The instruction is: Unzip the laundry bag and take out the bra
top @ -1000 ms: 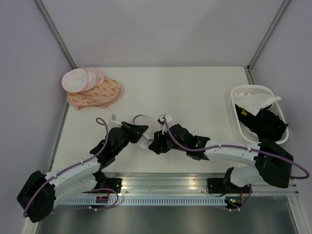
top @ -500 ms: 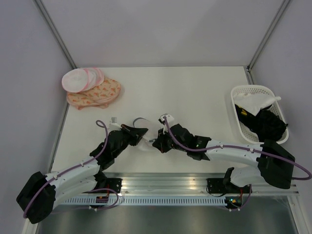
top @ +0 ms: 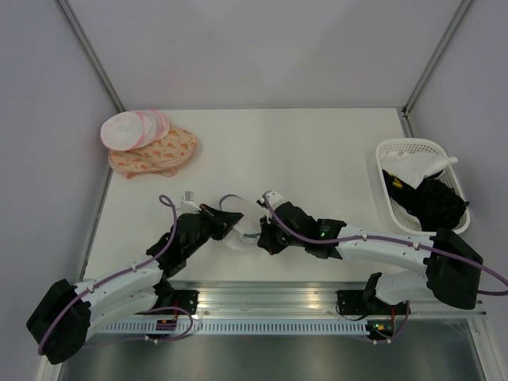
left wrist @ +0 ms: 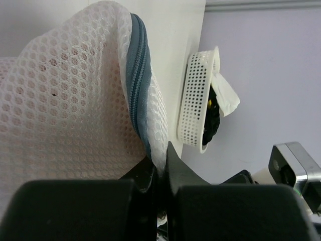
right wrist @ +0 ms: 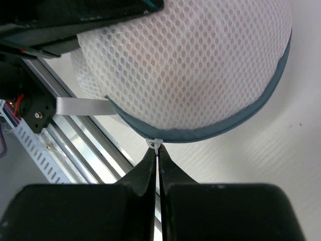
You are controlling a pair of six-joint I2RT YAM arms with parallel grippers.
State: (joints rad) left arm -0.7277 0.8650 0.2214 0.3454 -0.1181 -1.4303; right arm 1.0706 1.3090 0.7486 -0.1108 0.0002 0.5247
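The laundry bag [top: 243, 225] lies near the table's front edge between both arms, white mesh with a grey-blue zipper rim [left wrist: 139, 85]. My left gripper [left wrist: 160, 163] is shut on the bag's mesh edge beside the rim. My right gripper [right wrist: 157, 153] is shut on the small white zipper pull [right wrist: 154, 144] at the rim's lowest point. A faint pink shows through the mesh [right wrist: 185, 60]; the bra itself is hidden inside.
Stacked white rounds with pink edges [top: 131, 128] rest on an orange-patterned peach cloth [top: 155, 152] at the back left. A white basket [top: 388, 159] with white cloth and black garments stands at the right edge. The aluminium rail [top: 317, 298] runs along the front.
The right gripper has closed on the zipper pull and shifted slightly toward the front. The left gripper keeps its hold on the bag's edge.
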